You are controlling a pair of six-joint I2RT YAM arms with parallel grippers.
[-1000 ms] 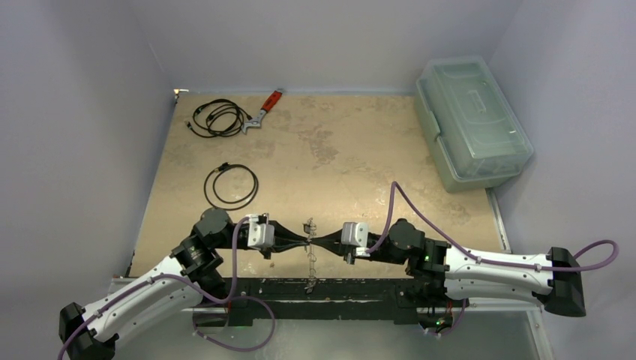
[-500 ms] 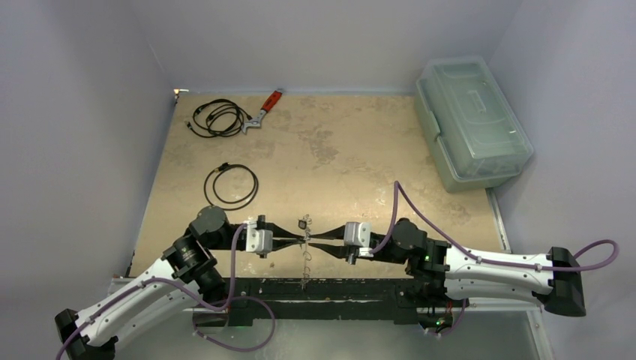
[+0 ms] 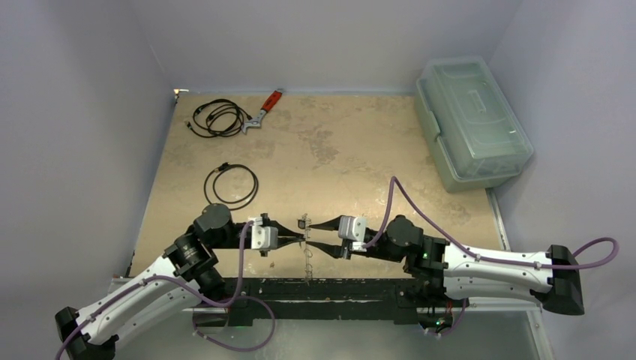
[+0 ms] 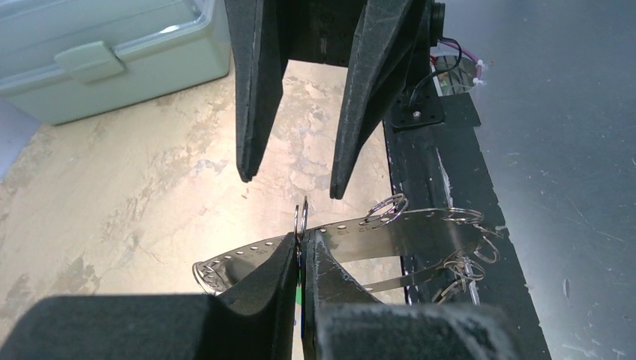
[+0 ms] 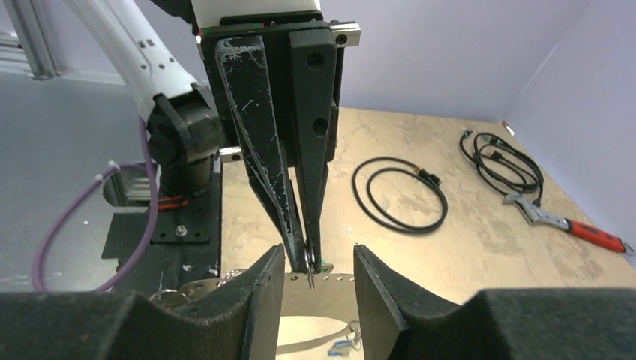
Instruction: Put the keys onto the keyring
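Middle of worktop's [image 3: 337,150] near edge: left gripper [image 4: 300,259] pinching fully closed on keyring [image 4: 420,225], perforated band hanging in air; small split ring [image 4: 301,216] and green tag [image 5: 323,265], likely key's, peeking at pads. Right gripper [image 5: 315,262] facing it, jaws standing partly apart, gripping nothing. Risk: thin pinch slipping if right fingers nudge band, keyring dropping past edge. No legible writing showing.

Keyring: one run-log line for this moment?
left tool: shut on keyring, held aloft | right tool: open, tips flanking the left tool's tips, holding nothing
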